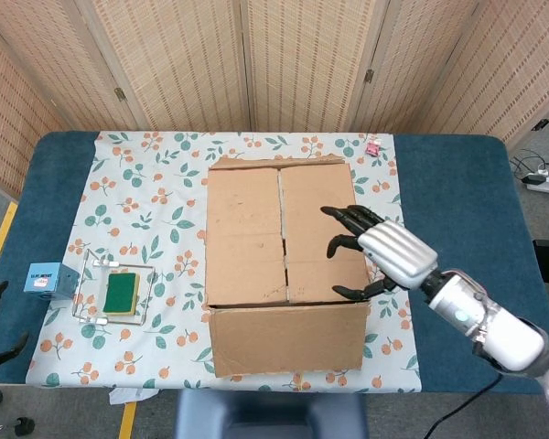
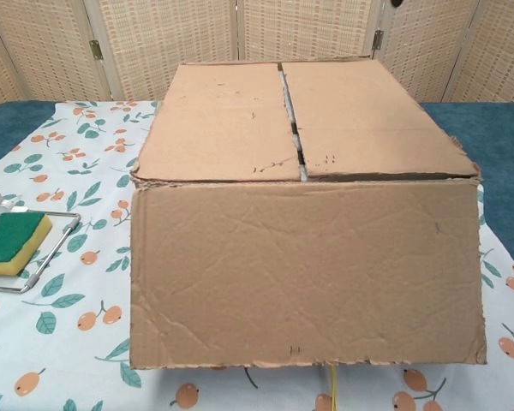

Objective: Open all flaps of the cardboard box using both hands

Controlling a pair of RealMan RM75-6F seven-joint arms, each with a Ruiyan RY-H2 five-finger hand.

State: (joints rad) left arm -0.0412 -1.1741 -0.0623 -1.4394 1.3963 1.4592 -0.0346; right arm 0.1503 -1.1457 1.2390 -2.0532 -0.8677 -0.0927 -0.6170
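Now my right hand (image 1: 384,251) hovers with fingers spread, holding nothing, over the cardboard box (image 1: 284,265) on the middle of the table, and pressing down could crush the closed flaps inward.

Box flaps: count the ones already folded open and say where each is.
1. The near flap hangs down the box's front. The left flap and right flap lie closed on top; a far flap cannot be made out.
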